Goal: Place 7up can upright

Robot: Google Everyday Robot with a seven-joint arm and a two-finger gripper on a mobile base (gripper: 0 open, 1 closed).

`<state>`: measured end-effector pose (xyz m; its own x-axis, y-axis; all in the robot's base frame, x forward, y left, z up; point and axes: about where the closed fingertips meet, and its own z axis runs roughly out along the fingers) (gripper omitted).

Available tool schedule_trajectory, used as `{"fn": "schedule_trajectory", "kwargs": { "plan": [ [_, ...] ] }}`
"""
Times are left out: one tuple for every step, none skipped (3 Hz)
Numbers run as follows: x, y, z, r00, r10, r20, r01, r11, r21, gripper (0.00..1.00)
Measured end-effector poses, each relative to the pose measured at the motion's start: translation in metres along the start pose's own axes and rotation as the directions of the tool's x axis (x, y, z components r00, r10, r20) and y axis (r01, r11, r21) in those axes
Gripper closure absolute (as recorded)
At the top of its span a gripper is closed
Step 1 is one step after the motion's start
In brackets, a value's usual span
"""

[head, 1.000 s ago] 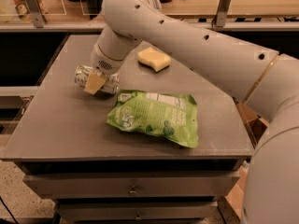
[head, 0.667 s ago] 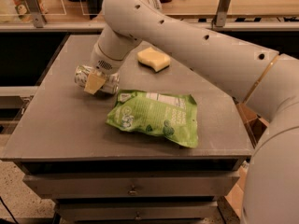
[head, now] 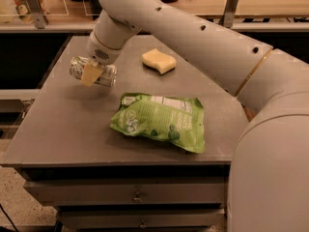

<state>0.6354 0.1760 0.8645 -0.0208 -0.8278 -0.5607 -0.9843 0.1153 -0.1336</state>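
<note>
scene: a grey table [head: 63, 124] seen from the front and above, with drawers [head: 137, 196] under it. a thick white arm [head: 193, 37] comes in from the right and reaches across to the table's left rear part.
gripper: the gripper [head: 92, 71] is at the arm's tip, over the left rear part of the table, pointing down and to the left.
grip: narrow, closed around the can [head: 108, 75]. one tan finger [head: 90, 74] lies across the can's near side; the other is hidden behind it.
can: silver with green marks, on its side in the grip, its length running left to right. one end pokes out left of the finger, the other right.
can height: it seems to hang just above the table, with a shadow under it, but i cannot be sure it is clear of the surface.
bag: a green snack bag [head: 161, 120] lies flat at the middle front, nearer the camera and right of the can, apart from it.
sponge: a yellow sponge [head: 158, 61] sits at the rear, right of the can, not touching it.
done so far: the can is grasped.
left to do: the can is not yet upright. by my reading it needs turning so one end faces down, then setting on bare table and letting go.
room: the bare table in front of the can looks enough for it to stand.
</note>
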Motion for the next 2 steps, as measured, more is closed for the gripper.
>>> {"fn": "schedule_trajectory", "kwargs": {
  "plan": [
    [-0.0081,-0.0083,-0.0089,0.999,0.018,0.050,-0.019,0.9998,0.006,1.00],
    [-0.0067,-0.0042,-0.0140,0.983,0.060,0.176,-0.059,0.9982,-0.011,1.00]
  ]
}}
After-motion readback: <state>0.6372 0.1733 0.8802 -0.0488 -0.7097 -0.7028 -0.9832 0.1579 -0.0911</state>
